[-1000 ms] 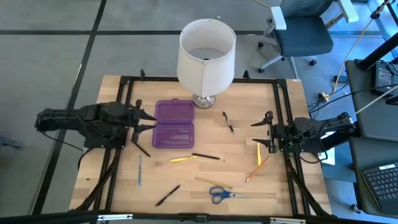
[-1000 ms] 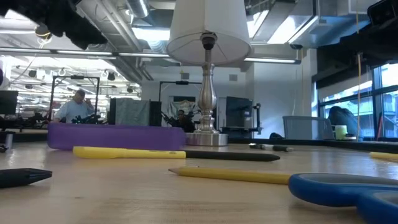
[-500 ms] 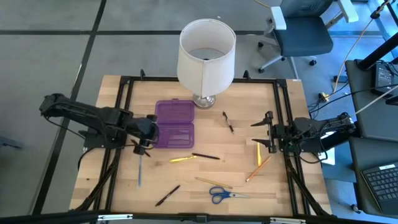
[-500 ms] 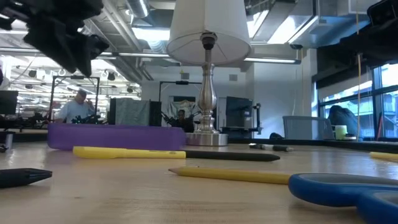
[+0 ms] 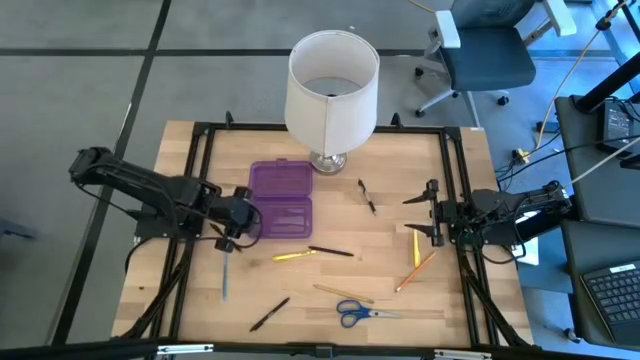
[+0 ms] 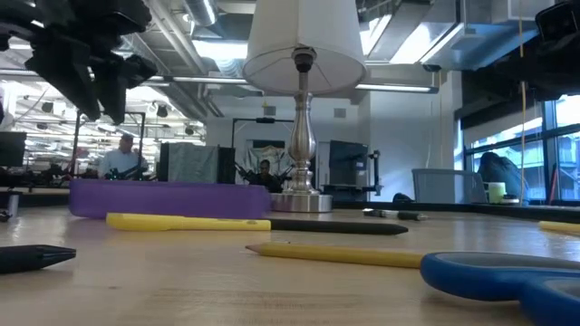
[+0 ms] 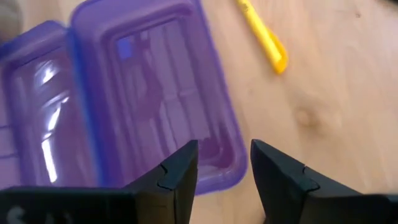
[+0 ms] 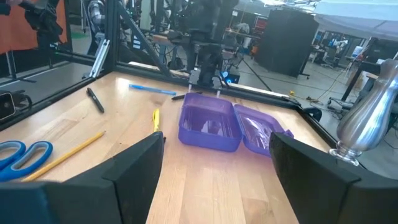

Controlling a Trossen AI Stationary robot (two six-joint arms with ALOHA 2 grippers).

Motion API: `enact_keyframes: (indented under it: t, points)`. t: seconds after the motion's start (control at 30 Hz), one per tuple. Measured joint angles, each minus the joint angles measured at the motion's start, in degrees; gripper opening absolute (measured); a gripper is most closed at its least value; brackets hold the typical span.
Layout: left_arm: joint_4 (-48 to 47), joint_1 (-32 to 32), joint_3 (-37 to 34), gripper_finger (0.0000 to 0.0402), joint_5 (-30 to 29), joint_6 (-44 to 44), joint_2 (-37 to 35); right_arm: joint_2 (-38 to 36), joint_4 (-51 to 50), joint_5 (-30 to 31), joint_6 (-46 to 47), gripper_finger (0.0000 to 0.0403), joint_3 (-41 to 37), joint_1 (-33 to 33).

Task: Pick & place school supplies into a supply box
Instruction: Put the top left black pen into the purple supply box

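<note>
The supply box [image 5: 279, 216] is translucent purple and lies flat and open on the wood, its lid [image 5: 281, 180] folded back toward the lamp. Pens, pencils and blue-handled scissors [image 5: 360, 313] lie loose on the table nearer than the box: a yellow pen [image 5: 293, 256], a black pen [image 5: 335, 251] and a light blue pen [image 5: 225, 272]. My left gripper [image 5: 232, 232] hangs open above the box's near left corner [image 7: 224, 168], pointing down and touching nothing. My right gripper [image 5: 425, 210] waits open at the right side, level, facing the box [image 8: 208, 124].
A white-shaded lamp [image 5: 332, 85] stands just beyond the box lid. A black frame [image 5: 200, 150] runs around the table. More supplies lie on the right: a black pen [image 5: 367, 196], a yellow pencil [image 5: 416, 247] and an orange pencil [image 5: 415, 270]. A black pen [image 5: 270, 313] lies near the front edge.
My left arm has reached out from the table's left side toward the box and a little toward the near edge. Its gripper has tipped from level to pointing down and has sunk lower over the box's near left corner. Nothing on the table has moved.
</note>
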Motion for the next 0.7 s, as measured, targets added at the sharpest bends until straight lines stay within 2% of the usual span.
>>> enact_keyframes:
  t: [0.07, 0.17, 0.27, 0.4, 0.7]
  points:
    - [-5.59, 0.00, 1.89, 0.0141, -1.27, -0.61, -0.61, -0.01, -0.01, -0.01, 0.03, 0.0297, 0.00, 0.00]
    - [-13.35, -0.13, 3.55, 0.0141, -3.31, -5.97, -1.03, -0.01, 0.02, -0.02, 0.04, 0.0297, 0.00, 0.00]
    - [-22.82, -0.13, 4.91, 0.0141, -2.40, -12.25, -0.91, 0.01, 0.02, -0.02, 0.19, 0.0297, 0.00, -0.01]
    - [-32.13, -0.13, 5.26, 0.0141, -1.20, -15.14, -0.96, 0.01, -0.06, -0.02, 0.06, 0.0297, 0.00, 0.01]
    - [-32.19, -0.13, 5.23, 0.0141, -0.26, -11.89, 1.72, 0.01, 0.04, -0.02, 0.15, 0.0297, 0.00, 0.01]
